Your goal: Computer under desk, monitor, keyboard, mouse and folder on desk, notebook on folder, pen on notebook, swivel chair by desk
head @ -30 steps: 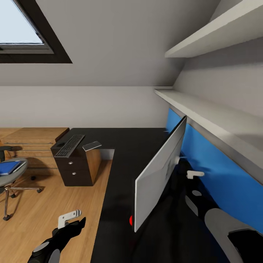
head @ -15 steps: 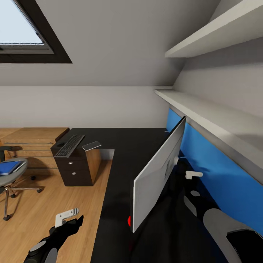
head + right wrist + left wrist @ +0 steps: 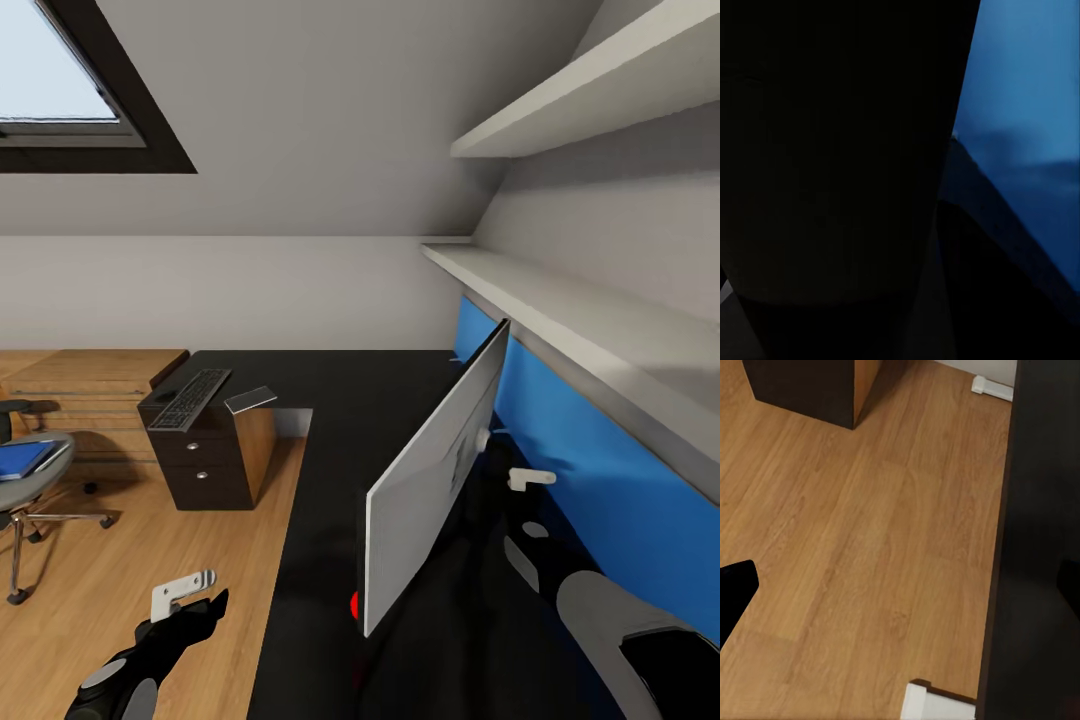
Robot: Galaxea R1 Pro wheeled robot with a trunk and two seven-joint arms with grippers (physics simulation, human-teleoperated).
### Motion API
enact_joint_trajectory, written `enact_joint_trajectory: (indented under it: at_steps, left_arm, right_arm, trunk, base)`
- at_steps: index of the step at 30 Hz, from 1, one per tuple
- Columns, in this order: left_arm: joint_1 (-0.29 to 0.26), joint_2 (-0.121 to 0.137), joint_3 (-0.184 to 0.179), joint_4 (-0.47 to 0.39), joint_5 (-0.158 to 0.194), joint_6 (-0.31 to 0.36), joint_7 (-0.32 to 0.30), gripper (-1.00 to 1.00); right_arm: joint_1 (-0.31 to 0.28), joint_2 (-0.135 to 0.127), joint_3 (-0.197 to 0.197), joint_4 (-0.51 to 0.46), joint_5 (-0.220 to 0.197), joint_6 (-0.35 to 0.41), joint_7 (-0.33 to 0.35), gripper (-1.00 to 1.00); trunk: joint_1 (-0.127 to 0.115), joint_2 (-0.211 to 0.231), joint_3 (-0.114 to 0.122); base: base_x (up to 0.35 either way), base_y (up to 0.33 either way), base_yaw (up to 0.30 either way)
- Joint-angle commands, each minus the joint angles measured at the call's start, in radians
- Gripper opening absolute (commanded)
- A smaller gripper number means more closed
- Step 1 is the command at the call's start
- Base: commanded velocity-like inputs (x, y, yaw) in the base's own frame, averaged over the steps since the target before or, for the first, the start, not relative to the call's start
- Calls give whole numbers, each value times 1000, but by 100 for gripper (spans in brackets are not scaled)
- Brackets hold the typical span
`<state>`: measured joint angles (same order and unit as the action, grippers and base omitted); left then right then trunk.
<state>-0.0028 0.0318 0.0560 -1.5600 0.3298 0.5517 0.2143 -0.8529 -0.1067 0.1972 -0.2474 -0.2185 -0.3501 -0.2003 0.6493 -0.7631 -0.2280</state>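
Note:
The monitor (image 3: 435, 485) leans over the black desk (image 3: 330, 470) with its light grey back toward me and its base hidden. My right gripper (image 3: 530, 478) is behind it near the blue wall panel, and its jaws are hard to make out. The right wrist view is mostly dark, with the blue panel (image 3: 1020, 97) beside it. The keyboard (image 3: 190, 399) and the grey notebook (image 3: 251, 399) lie on the desk's far left end. The swivel chair (image 3: 30, 485) stands at far left and carries the blue folder (image 3: 22, 458). My left gripper (image 3: 190, 595) hangs open over the wood floor (image 3: 870, 547), beside the desk edge.
A black drawer unit (image 3: 205, 465) sits under the keyboard end, and low light-wood cabinets (image 3: 95, 385) stand behind it. Two white shelves (image 3: 560, 290) run along the right wall above the desk. A small red thing (image 3: 355, 604) shows at the monitor's near lower corner.
The monitor's near edge shifted slightly left. My left gripper shifted a little left. Nothing has moved in the last half second.

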Motion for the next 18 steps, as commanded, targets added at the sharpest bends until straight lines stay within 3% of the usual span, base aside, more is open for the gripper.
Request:
enact_joint_trajectory:
  at_steps: [1, 7, 18]
  left_arm:
    - [0, 0, -1, -2, 11, 4, 8, 100]
    - [0, 0, -1, -2, 11, 4, 8, 100]
    - [0, 0, 0, -2, 11, 6, 8, 100]
  right_arm:
    - [-2, -1, 5, -1, -5, -4, -4, -100]
    - [-2, -1, 5, -1, -5, -4, -3, -100]
    - [-2, 0, 5, -1, -5, -4, -4, -100]
  trunk:
    - [0, -1, -1]
    - [0, -1, -1]
    - [0, -1, -1]
  base:
    - [0, 0, -105]
    - [0, 0, -134]
    - [0, -29, -12]
